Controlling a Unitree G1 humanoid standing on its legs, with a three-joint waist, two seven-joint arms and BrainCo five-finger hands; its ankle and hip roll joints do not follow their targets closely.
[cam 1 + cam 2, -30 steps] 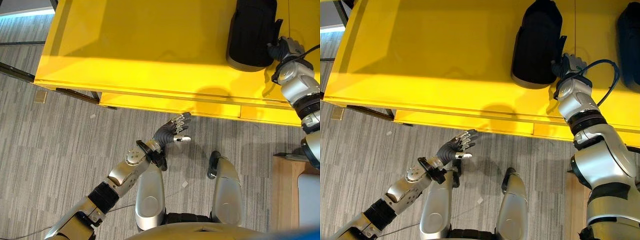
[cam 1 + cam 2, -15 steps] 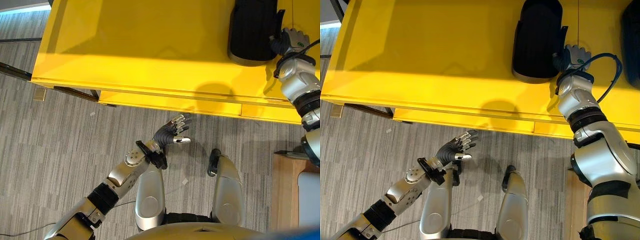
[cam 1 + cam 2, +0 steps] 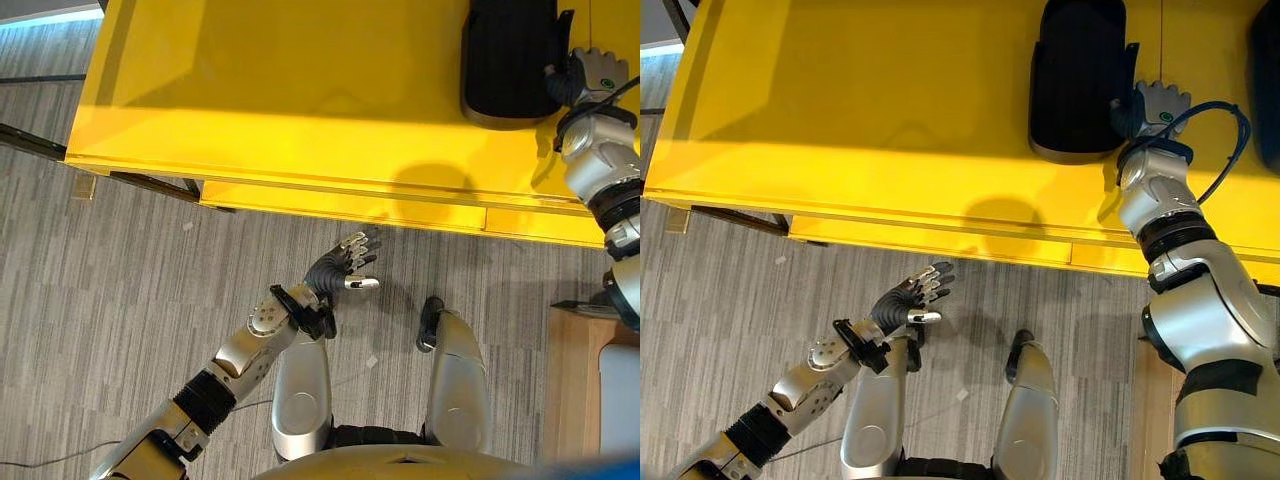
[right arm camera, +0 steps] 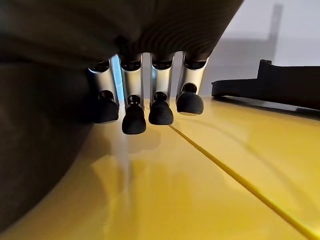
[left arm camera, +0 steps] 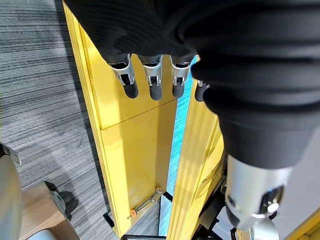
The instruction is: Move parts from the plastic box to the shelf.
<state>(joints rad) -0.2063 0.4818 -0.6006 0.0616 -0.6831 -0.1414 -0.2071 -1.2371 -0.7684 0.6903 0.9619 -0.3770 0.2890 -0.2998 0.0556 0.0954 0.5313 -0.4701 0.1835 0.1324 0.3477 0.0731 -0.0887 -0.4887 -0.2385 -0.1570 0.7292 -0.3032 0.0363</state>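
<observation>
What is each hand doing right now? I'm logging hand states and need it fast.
Left hand: open, holding nothing, above the grey floor.
Right hand: closed, over the yellow shelf, against the black ribbed part.

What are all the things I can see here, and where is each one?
Shelf: one, bright yellow, wide flat top across the upper part of both eye views.
Part: one, black and ribbed, lying on the shelf top at its right side.
Second dark item: one, black, at the far right edge of the shelf, cut off.
Floor: grey striped carpet below the shelf.
Wooden surface: one, light brown, lower right.
Right robot hand: over the shelf beside the part, fingers closed.
Left robot hand: low over the carpet, fingers spread.
</observation>
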